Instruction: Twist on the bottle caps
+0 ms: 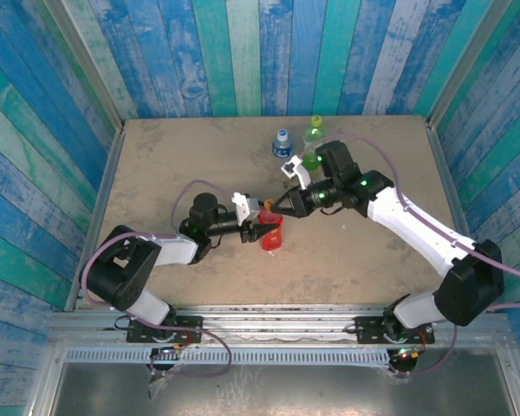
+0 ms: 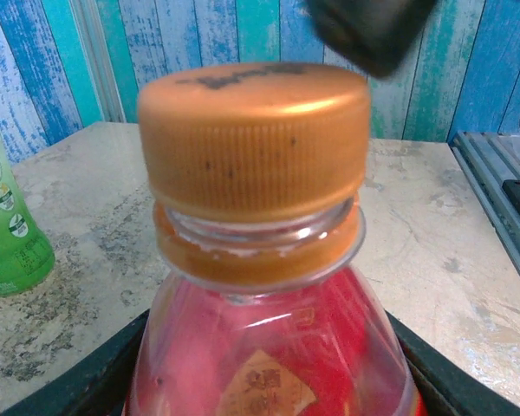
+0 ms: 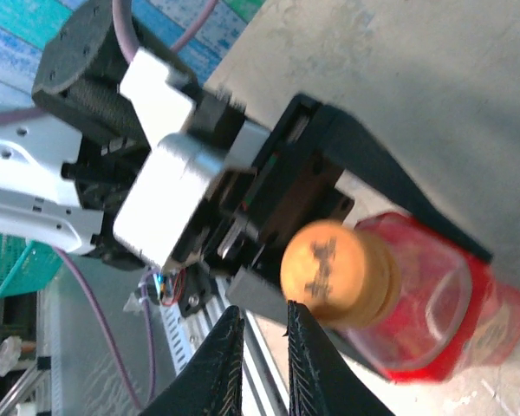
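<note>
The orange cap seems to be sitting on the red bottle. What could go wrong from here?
1. The right gripper is slightly open beside the cap, not around it. A nudge might tilt the red bottle in the left gripper, and the cap may not be tight.
2. The green bottle and clear bottle stand close behind the right arm. A swing could knock them over.

1. My top camera sits above and behind the arm bases (image 1: 160,329), looking down over the whole counter (image 1: 156,165).
2. My left wrist camera faces right, close to the red bottle (image 2: 269,347), level with its orange cap (image 2: 256,139).
3. My right wrist camera looks down and left past the right end effector (image 3: 264,347), close above that cap. All three views share bottle and cap.
</note>
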### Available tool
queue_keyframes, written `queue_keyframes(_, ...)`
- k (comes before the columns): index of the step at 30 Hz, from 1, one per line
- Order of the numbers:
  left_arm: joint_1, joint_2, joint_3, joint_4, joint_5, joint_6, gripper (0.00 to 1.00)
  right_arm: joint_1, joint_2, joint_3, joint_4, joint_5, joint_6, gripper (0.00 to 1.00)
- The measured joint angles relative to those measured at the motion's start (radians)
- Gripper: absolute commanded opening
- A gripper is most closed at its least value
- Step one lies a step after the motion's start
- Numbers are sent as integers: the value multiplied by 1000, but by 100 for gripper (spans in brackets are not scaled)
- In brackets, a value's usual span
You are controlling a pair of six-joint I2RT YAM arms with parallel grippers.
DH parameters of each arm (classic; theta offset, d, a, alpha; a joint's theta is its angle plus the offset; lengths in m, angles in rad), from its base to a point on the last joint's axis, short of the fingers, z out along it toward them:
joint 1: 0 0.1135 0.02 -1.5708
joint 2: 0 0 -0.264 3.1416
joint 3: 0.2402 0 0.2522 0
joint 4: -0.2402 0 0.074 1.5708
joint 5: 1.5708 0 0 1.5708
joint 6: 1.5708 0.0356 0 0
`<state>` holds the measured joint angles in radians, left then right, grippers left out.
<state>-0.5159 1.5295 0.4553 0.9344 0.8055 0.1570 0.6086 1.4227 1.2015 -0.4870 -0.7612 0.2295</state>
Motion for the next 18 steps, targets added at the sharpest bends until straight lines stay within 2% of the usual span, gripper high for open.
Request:
queue_keyframes(2,0,0,0,0,-1,0,60,1,-18,-18,-22,2,-11,25)
queue_keyframes(5,-3,-1,0,-6,-14,8,59,3,-55,-26,-62,30,-53,40)
queue_keyframes(8,-38,-18,32,-92,-60,61,60,4,-113,-19,-119,92,-145,51)
queue_keyframes(12,-85,-56,57,-200,-112,134,60,4,-198,11,-207,192,-338,58)
queue_keyframes(18,-126,-119,74,-343,-143,216,59,33,-302,53,-313,301,-703,61)
